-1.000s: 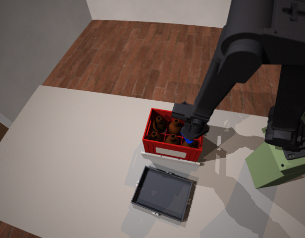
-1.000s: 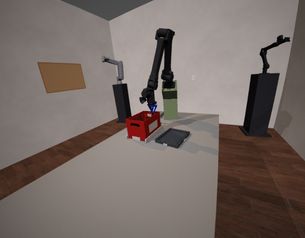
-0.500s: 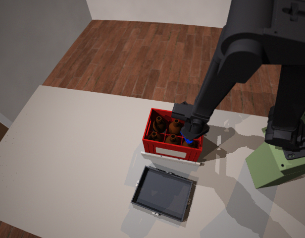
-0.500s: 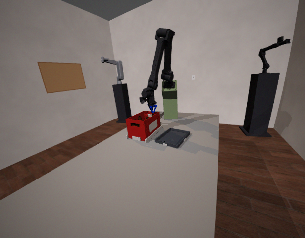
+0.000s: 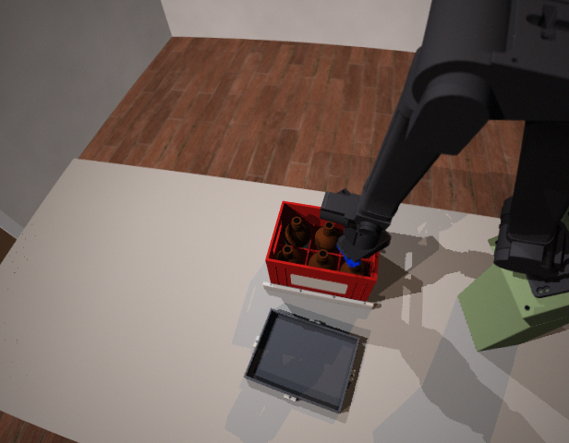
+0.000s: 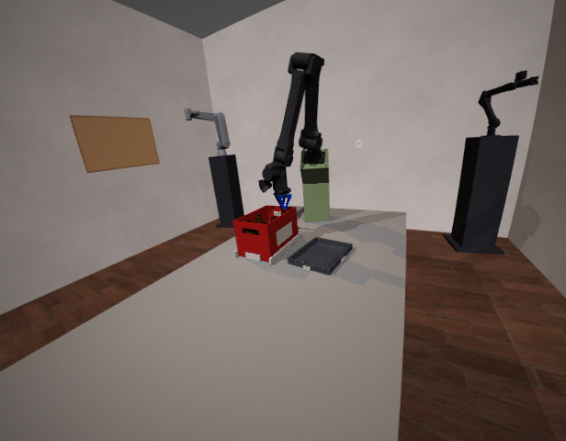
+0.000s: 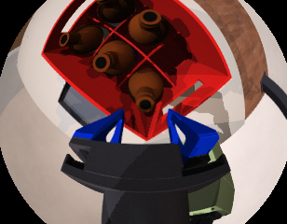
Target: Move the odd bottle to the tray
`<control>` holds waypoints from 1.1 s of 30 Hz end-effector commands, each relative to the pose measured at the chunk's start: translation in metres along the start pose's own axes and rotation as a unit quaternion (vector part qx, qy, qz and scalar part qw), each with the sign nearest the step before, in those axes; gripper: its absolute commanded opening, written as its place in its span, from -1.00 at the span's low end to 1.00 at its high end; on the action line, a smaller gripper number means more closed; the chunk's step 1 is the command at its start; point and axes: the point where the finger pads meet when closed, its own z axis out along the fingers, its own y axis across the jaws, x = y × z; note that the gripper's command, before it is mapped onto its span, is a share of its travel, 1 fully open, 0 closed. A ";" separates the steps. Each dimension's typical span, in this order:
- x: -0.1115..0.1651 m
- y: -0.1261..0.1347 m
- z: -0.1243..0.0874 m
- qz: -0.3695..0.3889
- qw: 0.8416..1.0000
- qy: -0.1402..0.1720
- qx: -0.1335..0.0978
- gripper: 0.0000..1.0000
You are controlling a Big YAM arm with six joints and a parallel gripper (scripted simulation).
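Observation:
A red crate (image 5: 321,257) stands on the table and holds several brown bottles upright. My gripper (image 5: 352,261) with blue fingertips hangs over the crate's front right cell, just above the bottle (image 7: 145,90) there. In the wrist view my gripper (image 7: 145,112) is open, and the bottle's mouth lies between and just beyond the two fingertips, with a gap on each side. The other bottles (image 7: 113,58) stand in the cells to its left. The dark grey tray (image 5: 304,358) lies empty in front of the crate. The crate (image 6: 265,231) and tray (image 6: 321,254) also show in the exterior view.
The arm's green base block (image 5: 518,305) stands at the table's right. A white strip (image 5: 318,293) lies along the crate's front foot. Two black pedestals with other arms (image 6: 482,189) stand on the floor beyond the table.

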 end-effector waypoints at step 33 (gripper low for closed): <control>-0.003 0.005 0.002 0.004 1.000 0.002 0.000 0.21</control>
